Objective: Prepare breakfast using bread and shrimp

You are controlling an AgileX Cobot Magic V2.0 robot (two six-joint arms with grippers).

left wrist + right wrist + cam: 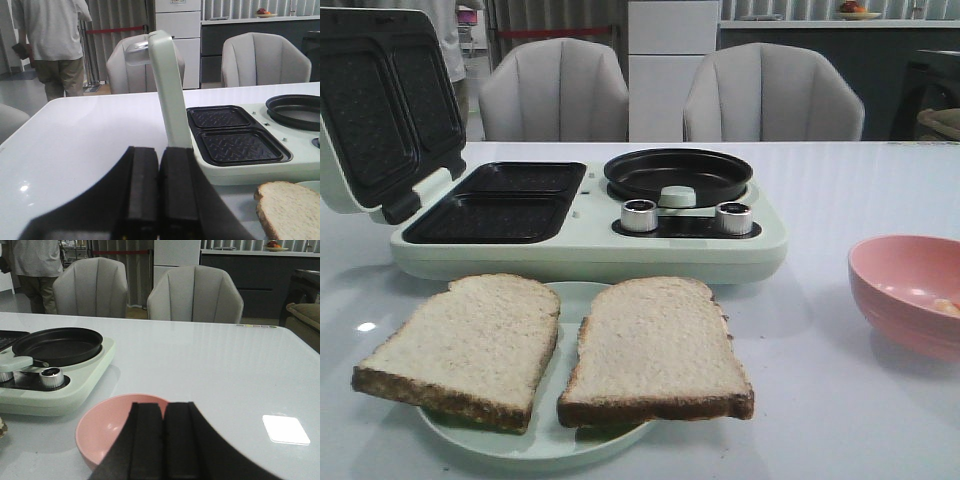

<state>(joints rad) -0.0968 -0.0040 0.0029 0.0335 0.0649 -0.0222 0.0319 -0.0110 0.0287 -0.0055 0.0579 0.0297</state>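
Observation:
Two slices of bread, one on the left (470,345) and one on the right (655,350), lie side by side on a pale green plate (535,445) at the table's front. A corner of one slice (290,207) shows in the left wrist view. A pink bowl (910,290) stands at the right; a small orange piece of shrimp (947,307) shows inside it. My left gripper (160,150) is slightly open and empty, in front of the breakfast maker's raised lid (167,90). Just short of the pink bowl (107,427) my right gripper (162,407) is slightly open and empty, hiding part of it. Neither gripper appears in the front view.
The mint-green breakfast maker (590,215) sits behind the plate, lid (380,105) open at the left, two black sandwich wells (505,200), a round black pan (678,175) and two knobs (685,217). Two grey chairs stand beyond the table. A person (50,45) stands far off.

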